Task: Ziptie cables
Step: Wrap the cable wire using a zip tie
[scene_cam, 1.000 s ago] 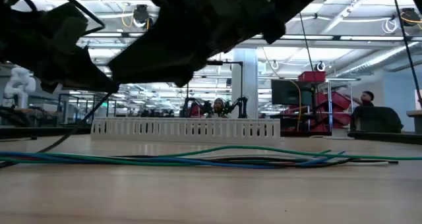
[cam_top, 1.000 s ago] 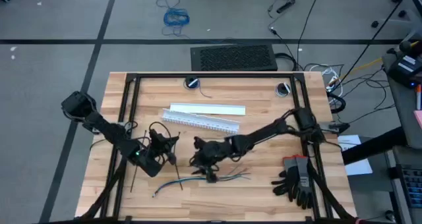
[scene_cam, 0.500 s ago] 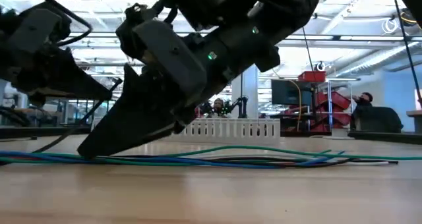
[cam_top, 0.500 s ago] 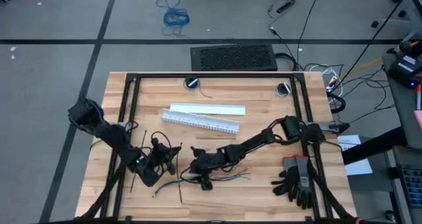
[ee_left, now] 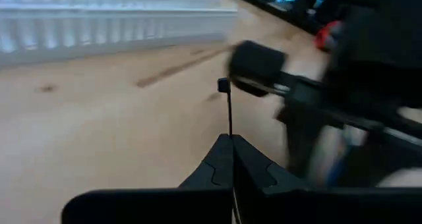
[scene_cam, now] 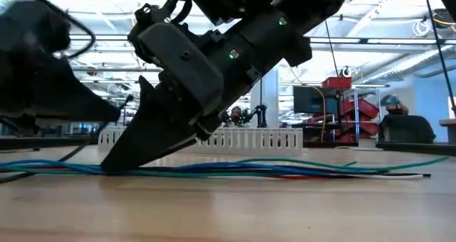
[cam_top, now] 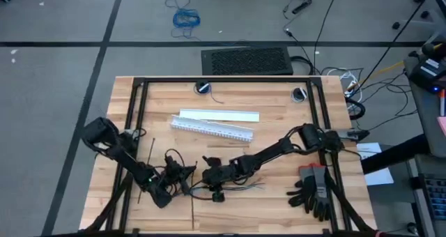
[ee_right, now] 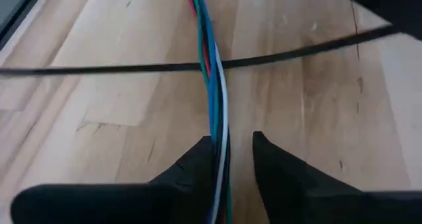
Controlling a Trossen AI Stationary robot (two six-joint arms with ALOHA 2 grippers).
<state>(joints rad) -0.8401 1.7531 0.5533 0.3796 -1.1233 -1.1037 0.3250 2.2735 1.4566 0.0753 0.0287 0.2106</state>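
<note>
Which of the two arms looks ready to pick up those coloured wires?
The right one, probably. Its tool is down at the table with the cables running between its open fingers. The left tool is shut on a ziptie, so it is busy.

Left arm is reaching in from about 9 o'clock in the high view, forearm angling toward 4 o'clock, with the left end effector sitting low near the front centre. Its fingers are pressing together, tips meeting in the left wrist view.

Right arm is extending from about 3 o'clock, stretching toward 8 o'clock, wrist pitching down. The right end effector is lying just beside the left one, its tips angling steeply downward in the low view. Its fingers are standing slightly apart.
</note>
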